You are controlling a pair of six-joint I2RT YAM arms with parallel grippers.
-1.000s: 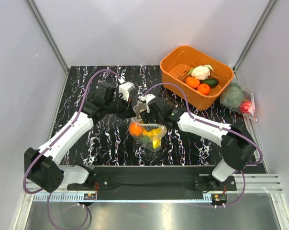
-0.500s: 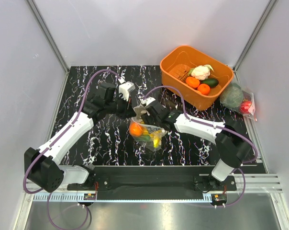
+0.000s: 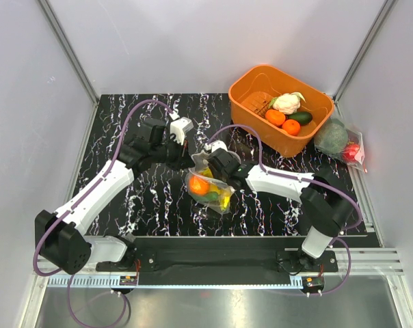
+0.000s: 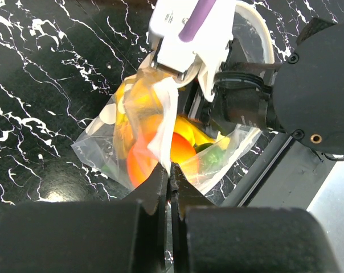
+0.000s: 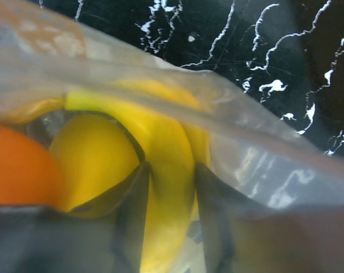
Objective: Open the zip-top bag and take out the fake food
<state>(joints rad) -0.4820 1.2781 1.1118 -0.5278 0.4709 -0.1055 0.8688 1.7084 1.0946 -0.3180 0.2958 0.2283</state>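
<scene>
The bag [image 3: 219,199] lies mid-table [image 3: 124,123], its mouth toward both arms. The left gripper [image 4: 169,170] is pinched on one lip of the bag. The right gripper [image 5: 169,196] is inside the mouth, its jaws on both sides of a long yellow piece [image 5: 166,148] that runs along them. Whether they already press it, I cannot tell.

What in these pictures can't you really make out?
- Right tool: right wrist view is blurred and cut off below; whether it grips the yellow piece is unclear.
- Bag opening: top view, covered by both tools; left tool pinches one edge.
- Green piece: left wrist view, mostly behind the orange fruit.
- Red item: top view, too small.
</scene>
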